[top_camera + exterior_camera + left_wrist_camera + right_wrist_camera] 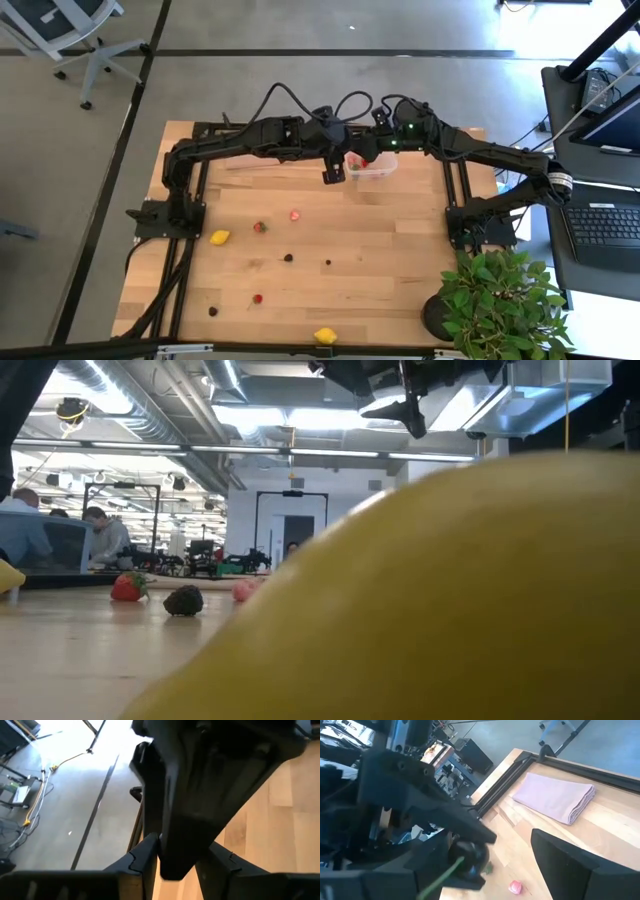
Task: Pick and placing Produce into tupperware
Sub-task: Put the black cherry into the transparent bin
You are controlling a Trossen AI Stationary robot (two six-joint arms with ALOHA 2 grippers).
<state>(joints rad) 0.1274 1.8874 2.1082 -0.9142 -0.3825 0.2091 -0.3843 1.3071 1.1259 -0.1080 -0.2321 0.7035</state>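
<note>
The tupperware sits at the tabletop's far edge, a red piece inside, beneath both arms. The right claw spreads wide above it; the left claw, pinched narrow, holds a dark, round item just beside. I'd lift clear before fetching the scattered produce

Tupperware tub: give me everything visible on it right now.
The tupperware is a small clear plastic tub, roughly square with rounded corners, no lid visible. It sits at the far edge of the wooden table, between the two arms. A red piece shows inside it. The right gripper hangs over its far rim, the left gripper just beside it. Contact can't be made out.
</note>
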